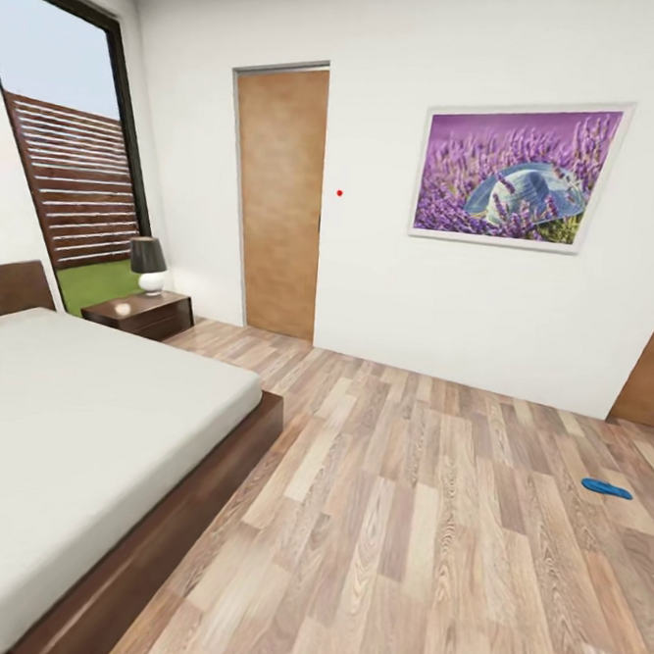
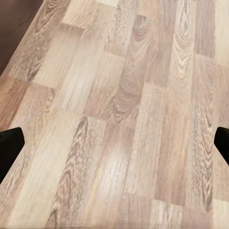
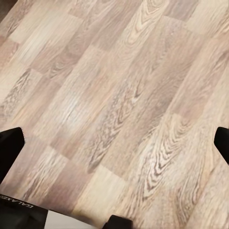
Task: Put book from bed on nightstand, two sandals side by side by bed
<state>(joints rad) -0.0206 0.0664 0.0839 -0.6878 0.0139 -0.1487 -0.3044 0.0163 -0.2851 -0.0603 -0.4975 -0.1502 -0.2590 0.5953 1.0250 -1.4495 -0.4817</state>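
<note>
Bedroom floor [image 1: 429, 532] of grey-brown wood planks spans the head view from centre to 5 o'clock. Bed [image 1: 72, 445], with plain off-white mattress and dark brown frame, occupies the 8 o'clock area; no book is visible on the part of the mattress that shows. Nightstand [image 1: 141, 312] stands just beside the head of the bed at 10 o'clock and carries a lamp [image 1: 149, 264] with a dark shade and white base on its glossy top. Behind it, a tall dark-framed window [image 1: 75, 150] shows a slatted fence. A brown wooden door [image 1: 278, 200] sits in the white wall at 11 o'clock, and a framed lavender picture [image 1: 516, 175] hangs at 1 o'clock. One blue sandal [image 1: 606, 488] lies flat on the floor at 3 o'clock, well apart from the bed. Left gripper [image 2: 114, 143] hangs over bare planks with fingers spread wide, released and holding nothing. Right gripper [image 3: 114, 143] likewise stands released over bare planks.
</note>
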